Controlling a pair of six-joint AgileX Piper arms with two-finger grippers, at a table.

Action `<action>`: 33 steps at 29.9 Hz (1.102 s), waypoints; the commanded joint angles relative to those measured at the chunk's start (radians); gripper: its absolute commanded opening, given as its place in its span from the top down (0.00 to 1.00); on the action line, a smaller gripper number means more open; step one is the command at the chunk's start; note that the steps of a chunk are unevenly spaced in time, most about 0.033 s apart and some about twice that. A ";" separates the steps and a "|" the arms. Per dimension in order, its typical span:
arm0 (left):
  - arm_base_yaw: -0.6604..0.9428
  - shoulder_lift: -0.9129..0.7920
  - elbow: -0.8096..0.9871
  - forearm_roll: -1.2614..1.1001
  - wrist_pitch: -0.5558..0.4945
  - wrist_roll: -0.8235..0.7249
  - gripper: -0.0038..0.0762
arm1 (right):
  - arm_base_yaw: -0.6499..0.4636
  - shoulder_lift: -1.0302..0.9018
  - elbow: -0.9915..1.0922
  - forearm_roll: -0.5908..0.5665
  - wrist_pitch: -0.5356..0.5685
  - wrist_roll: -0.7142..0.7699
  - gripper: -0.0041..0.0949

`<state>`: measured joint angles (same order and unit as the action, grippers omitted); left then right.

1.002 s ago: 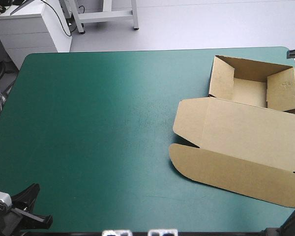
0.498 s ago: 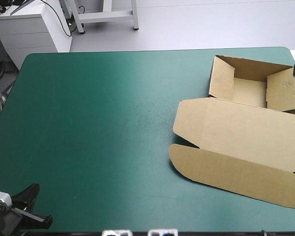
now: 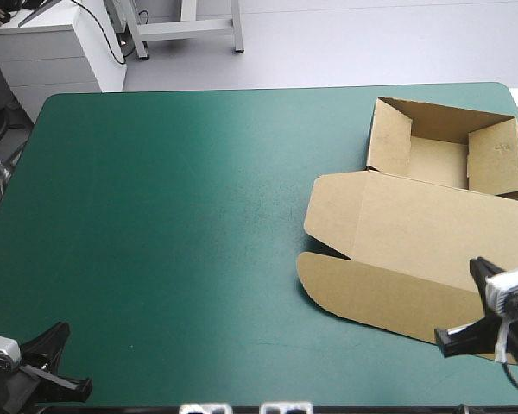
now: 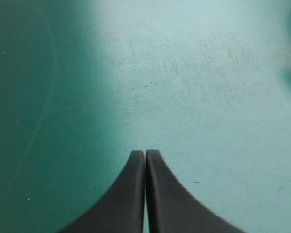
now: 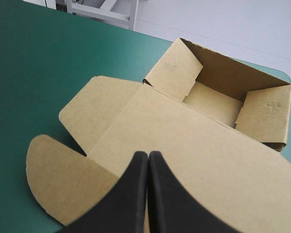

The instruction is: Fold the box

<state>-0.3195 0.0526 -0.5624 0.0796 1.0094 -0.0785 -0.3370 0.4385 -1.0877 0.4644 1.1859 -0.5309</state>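
Holds the left gripper (image 4: 145, 154) shut, black fingers (image 4: 126, 199) pressed side by side into one pointed arch, tips level with each other. Holds the right gripper (image 5: 147, 154) the same way, fingers meeting along a thin straight seam ahead of the wrist. Tilts the left gripper downward at a shallow slant; aims the right one down at about the same slant.

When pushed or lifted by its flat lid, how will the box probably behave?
The box looks like thin board, so it is probably light and would slide on the teal-green cover rather than tip. Its lid lies flat beyond a crease, so lifting it likely hinges there, not raising the tray.
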 commanded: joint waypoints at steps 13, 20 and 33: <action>-0.003 0.018 -0.021 -0.008 -0.060 -0.005 0.96 | 0.153 -0.126 0.370 -0.054 -0.079 0.013 0.98; -0.003 0.018 -0.021 -0.006 -0.049 -0.003 0.96 | 0.153 -0.305 0.516 -0.054 -0.146 0.009 0.98; -0.003 0.018 0.010 -0.030 -0.053 0.005 0.96 | 0.153 -0.425 0.585 -0.046 -0.186 0.009 0.98</action>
<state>-0.3195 0.0515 -0.5507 0.0730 1.0203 -0.0714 -0.1840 -0.0027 -0.4817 0.3944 1.0708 -0.5118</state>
